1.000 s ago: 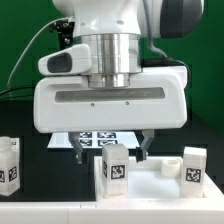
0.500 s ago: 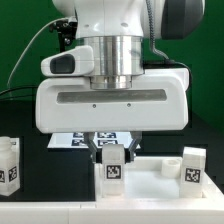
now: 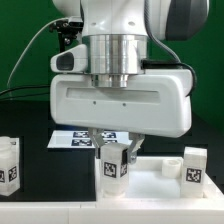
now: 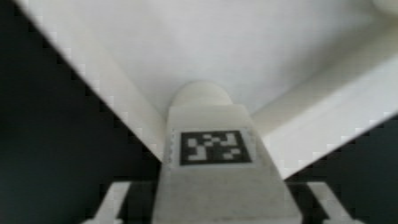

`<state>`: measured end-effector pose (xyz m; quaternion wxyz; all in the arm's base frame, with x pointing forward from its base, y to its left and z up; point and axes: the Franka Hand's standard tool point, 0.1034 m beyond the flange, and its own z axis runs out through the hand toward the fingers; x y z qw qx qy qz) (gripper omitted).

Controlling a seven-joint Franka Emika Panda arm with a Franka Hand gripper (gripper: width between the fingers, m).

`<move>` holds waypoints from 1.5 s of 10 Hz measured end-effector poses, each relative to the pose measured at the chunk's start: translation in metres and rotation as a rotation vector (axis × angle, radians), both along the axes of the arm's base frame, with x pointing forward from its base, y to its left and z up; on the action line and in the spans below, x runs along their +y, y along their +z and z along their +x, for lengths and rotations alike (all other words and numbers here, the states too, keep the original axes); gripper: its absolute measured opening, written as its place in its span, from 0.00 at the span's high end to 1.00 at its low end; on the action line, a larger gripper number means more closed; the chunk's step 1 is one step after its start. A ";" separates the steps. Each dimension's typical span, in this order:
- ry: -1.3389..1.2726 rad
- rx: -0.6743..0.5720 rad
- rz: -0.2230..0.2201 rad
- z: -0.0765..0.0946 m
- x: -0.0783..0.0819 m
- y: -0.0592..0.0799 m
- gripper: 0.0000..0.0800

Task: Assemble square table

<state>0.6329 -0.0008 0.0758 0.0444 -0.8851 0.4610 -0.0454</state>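
Spare leg (image 3: 8,166): stands on the black table, well out from the hand toward the exterior view's left, tag facing the camera. Not touched.

Marker board (image 3: 72,140): flat on the table behind the hand, partly hidden by it.

Gripper (image 3: 114,158): jaws narrow, one finger on each flank of the held leg (image 3: 114,169). We read it as clamped on. The wrist view agrees: fingers (image 4: 119,202) sit close on both sides of the leg (image 4: 217,150), with the tag square to the camera. The leg stands straight below the palm and looks slightly tilted in the exterior view.

Slab (image 3: 152,186): directly beneath the hand and running off toward the exterior view's right. The leg's foot is at the slab corner nearest the hand. The socket is hidden, so we can't tell whether it's seated.

Second leg (image 3: 194,167): stands by the slab edge, away from the hand on the exterior view's right.

Our call on the step is leg insertion at the first corner. Next we need the leg twisted further until it bites. Then release and fetch the next leg.
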 end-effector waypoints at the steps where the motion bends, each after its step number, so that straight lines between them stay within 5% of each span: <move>1: -0.133 0.008 0.016 -0.001 0.002 -0.002 0.64; 5: -0.334 0.014 0.056 -0.001 0.001 -0.002 0.64; 7: -0.592 0.024 0.122 -0.001 -0.002 -0.003 0.64; 9: -0.583 0.024 0.120 -0.001 -0.001 -0.003 0.64; 11: -0.365 0.012 0.085 -0.001 0.000 -0.002 0.58; 12: -0.107 0.004 0.042 0.001 0.003 -0.001 0.34; 13: 0.038 0.022 0.039 -0.002 0.004 -0.001 0.24; 15: 0.146 0.012 0.022 -0.001 0.002 -0.001 0.20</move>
